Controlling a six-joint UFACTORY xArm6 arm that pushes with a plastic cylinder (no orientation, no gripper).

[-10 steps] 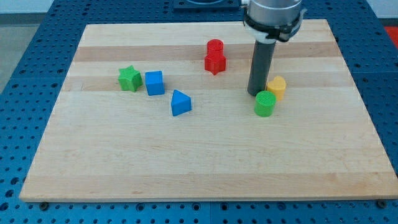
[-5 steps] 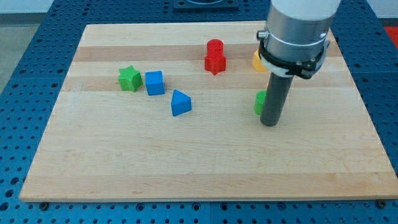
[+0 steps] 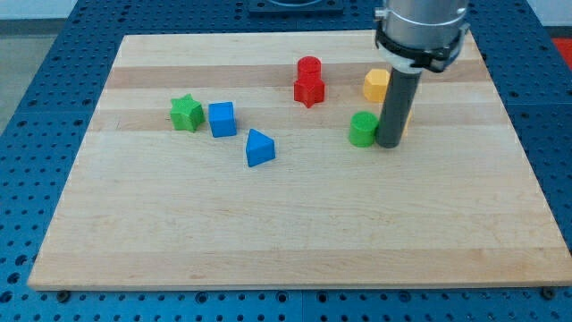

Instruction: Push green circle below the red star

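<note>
Our tip (image 3: 389,144) rested on the board (image 3: 295,233) against the right side of the green circle (image 3: 363,130); being a bare rod, it gripped nothing. The circle lay below and to the view's right of the red star (image 3: 308,90), apart from it. A red cylinder (image 3: 309,67) touched the star's top. A yellow block (image 3: 376,85) sat above the circle.

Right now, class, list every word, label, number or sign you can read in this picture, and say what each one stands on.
There is none to read. The wooden board, the green circle, red star, yellow block, blue cube, blue triangle, green star and the rod above my tip all show plain surfaces without print.
</note>
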